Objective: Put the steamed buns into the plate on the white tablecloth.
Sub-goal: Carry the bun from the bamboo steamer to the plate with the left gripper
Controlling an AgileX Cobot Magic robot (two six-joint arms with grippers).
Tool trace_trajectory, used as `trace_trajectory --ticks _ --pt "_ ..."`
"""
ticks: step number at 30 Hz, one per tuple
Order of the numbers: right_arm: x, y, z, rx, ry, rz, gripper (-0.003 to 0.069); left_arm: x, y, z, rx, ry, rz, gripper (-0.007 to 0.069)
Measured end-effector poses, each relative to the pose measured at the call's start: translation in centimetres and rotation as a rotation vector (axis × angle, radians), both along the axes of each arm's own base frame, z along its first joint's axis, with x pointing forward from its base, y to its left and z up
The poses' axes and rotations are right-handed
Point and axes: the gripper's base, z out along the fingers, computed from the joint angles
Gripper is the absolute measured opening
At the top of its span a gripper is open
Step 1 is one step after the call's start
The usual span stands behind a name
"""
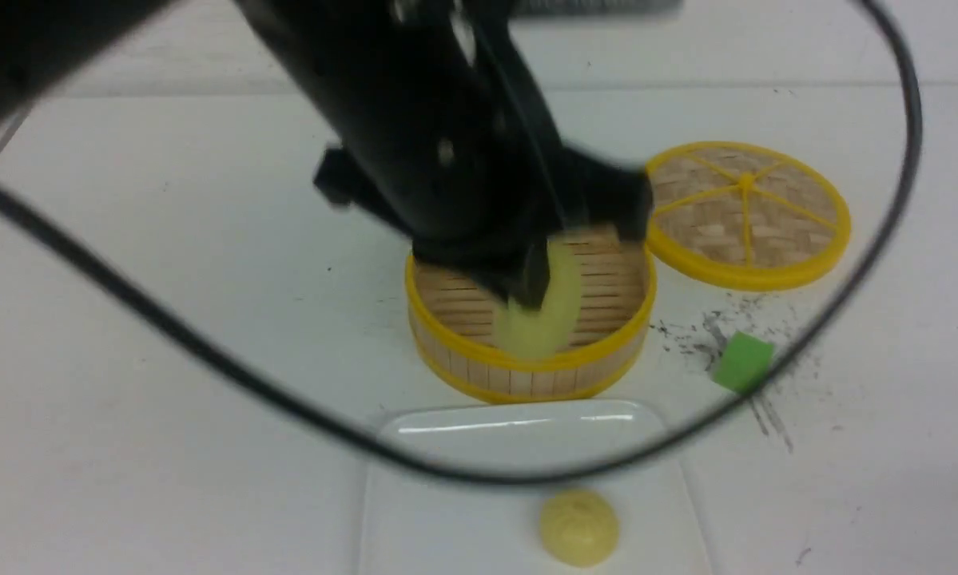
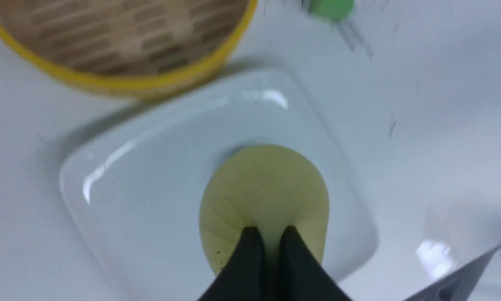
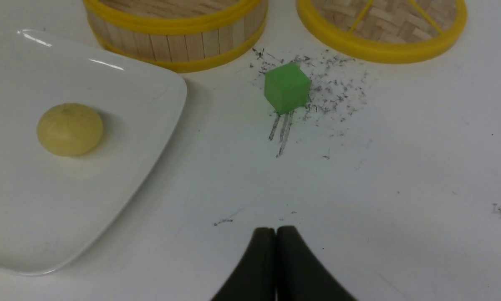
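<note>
a white tablecloth (image 1: 127,479) with grey scribbles covers the tabletop. the left hand (image 2: 270,232) is clenched on a pale yellow bun (image 2: 265,179) over the plate (image 2: 150,167), the steamer basket (image 3: 175,42) just beyond. in the front view the blurred black arm (image 1: 431,144) and a looping cable (image 1: 167,327) hide much of that basket. only the right wrist view shows the right hand (image 3: 276,232), fingers pressed together over bare cloth, a second bun (image 3: 69,129) resting on the plate beside it, a green block (image 3: 286,86) and woven lid (image 3: 380,42) ahead.
</note>
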Motion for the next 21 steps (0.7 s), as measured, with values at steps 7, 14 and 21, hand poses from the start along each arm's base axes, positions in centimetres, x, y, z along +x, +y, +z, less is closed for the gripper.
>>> trace_trajectory --ticks 7,14,21 --pt "0.0 0.0 -0.1 -0.002 0.003 0.000 0.0029 -1.0 -1.9 -10.9 0.232 0.060 0.163 0.0029" --pt "-0.1 0.1 -0.2 0.006 0.021 0.003 0.0035 0.5 -3.7 -16.5 0.324 0.077 0.174 0.0110" --pt "-0.1 0.1 -0.2 0.011 0.030 0.006 0.0043 0.7 -4.5 -17.8 0.316 0.114 0.161 0.0269"
